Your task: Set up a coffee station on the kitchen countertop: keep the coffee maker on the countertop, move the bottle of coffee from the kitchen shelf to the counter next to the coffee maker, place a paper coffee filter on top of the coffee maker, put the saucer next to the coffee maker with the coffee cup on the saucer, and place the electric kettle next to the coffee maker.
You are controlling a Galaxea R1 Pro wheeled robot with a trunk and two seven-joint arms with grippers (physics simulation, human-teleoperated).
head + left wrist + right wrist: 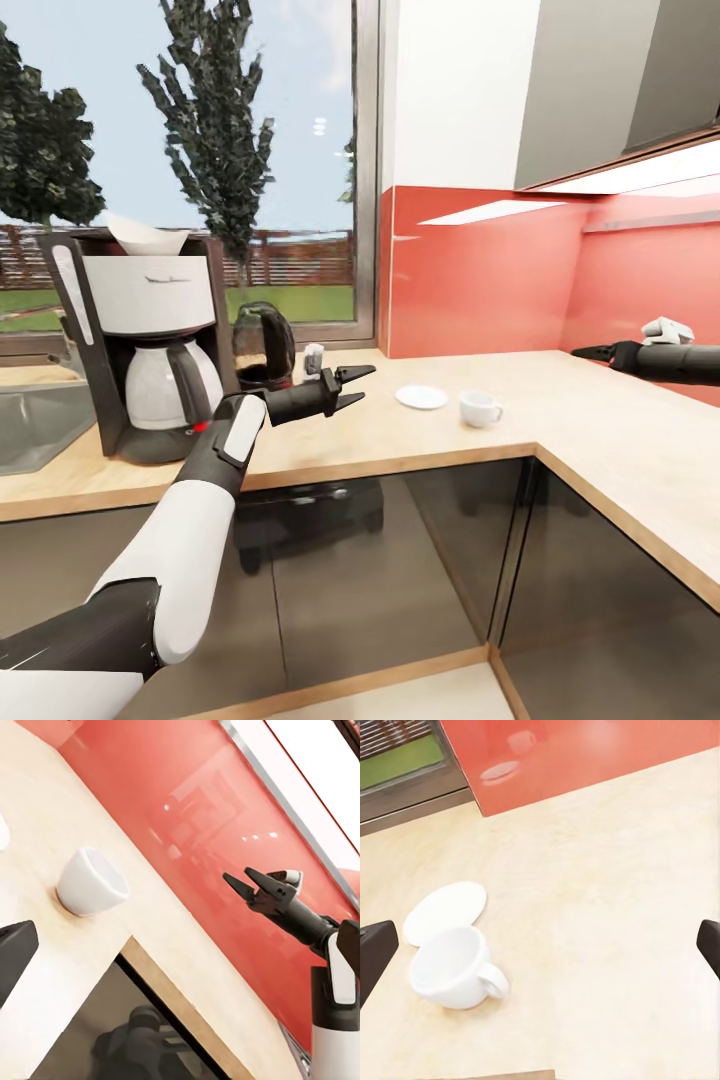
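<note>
Head view, near to far. Left arm reaches up from lower left; left gripper (352, 385) hangs above the counter's (420, 440) front edge, fingers spread apart, holding nothing. Just beyond it, toward mid-counter, cup (481, 408) stands upright on the bare counter, w/ saucer (421, 397) lying flat just beside it on the side toward the coffee maker; the two look close but whether they touch cannot be told here. In right wrist view cup (456, 967) overlaps the edge of saucer (445, 911), handle pointing away from saucer.

Coffee maker (145, 345) stands at counter's left end beside the sink (40, 420), w/ white paper filter (148, 236) on its top. Kettle (264, 348) sits just beside it, toward the window (180, 160).

Right gripper (592, 352) hovers over the counter's right wing near the red backsplash (480, 270), fingers parted, empty; left wrist view shows the same gripper (241, 880) open.
</note>
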